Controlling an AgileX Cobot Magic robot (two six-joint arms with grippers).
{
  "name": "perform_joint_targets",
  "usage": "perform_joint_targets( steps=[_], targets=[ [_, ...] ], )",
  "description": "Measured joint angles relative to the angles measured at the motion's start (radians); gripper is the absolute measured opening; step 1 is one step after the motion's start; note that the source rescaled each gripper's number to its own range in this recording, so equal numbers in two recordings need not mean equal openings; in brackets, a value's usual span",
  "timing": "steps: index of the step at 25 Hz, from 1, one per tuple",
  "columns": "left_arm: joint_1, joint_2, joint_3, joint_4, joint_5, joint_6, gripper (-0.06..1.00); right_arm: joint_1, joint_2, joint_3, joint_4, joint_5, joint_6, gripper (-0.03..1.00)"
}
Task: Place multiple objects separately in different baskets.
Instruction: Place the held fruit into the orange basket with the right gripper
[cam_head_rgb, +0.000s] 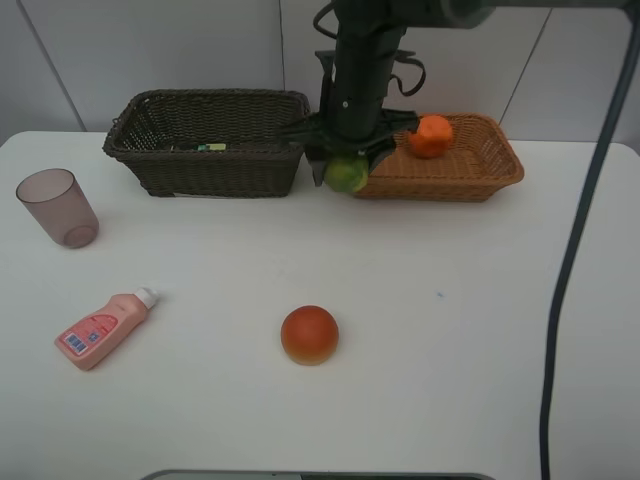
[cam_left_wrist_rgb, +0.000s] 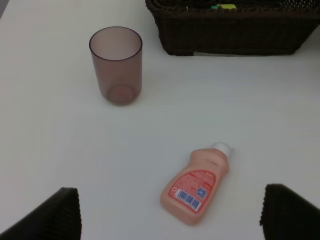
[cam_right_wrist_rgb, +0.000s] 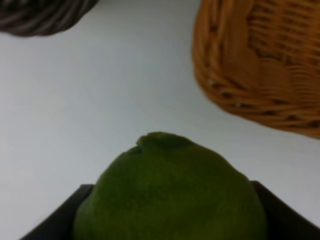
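Observation:
My right gripper (cam_head_rgb: 346, 168) is shut on a green-yellow fruit (cam_head_rgb: 345, 175) (cam_right_wrist_rgb: 170, 195), held well above the table at the gap between the dark brown basket (cam_head_rgb: 150, 150) and the light orange-tan basket (cam_head_rgb: 470, 180). An orange tangerine (cam_head_rgb: 431, 136) lies in the tan basket. A red-orange round fruit (cam_head_rgb: 309, 334) sits mid-table. At the left, a pink white-capped bottle (cam_head_rgb: 103, 328) (cam_left_wrist_rgb: 197, 185) lies on its side and a mauve cup (cam_head_rgb: 58, 207) (cam_left_wrist_rgb: 116, 65) stands upright. My left gripper (cam_left_wrist_rgb: 170, 202) is open, facing the bottle, its fingers (cam_left_wrist_rgb: 57, 215) wide apart.
A small green and yellow item (cam_head_rgb: 210, 147) shows inside the dark basket (cam_left_wrist_rgb: 235, 35). The tan basket's corner (cam_right_wrist_rgb: 260, 65) is close to the held fruit. A dark cable (cam_head_rgb: 575, 250) hangs down at the right. A white wall stands behind the baskets.

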Motion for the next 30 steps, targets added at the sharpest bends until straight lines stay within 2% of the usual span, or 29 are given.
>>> perform_joint_targets(
  steps=[8,13,23,30],
  targets=[
    [0.0,0.0,0.0,0.0,0.0,0.0,0.92,-0.137,-0.017,0.0,0.0,-0.065,-0.042,0.39],
    [0.0,0.0,0.0,0.0,0.0,0.0,0.92,-0.211,-0.017,0.0,-0.002,-0.157,-0.043,0.39],
    [0.0,0.0,0.0,0.0,0.0,0.0,0.92,-0.238,0.056,0.0,-0.021,-0.318,-0.044,0.39],
    [0.0,0.0,0.0,0.0,0.0,0.0,0.92,-0.238,0.131,0.0,-0.033,-0.391,-0.044,0.39]
  ],
)
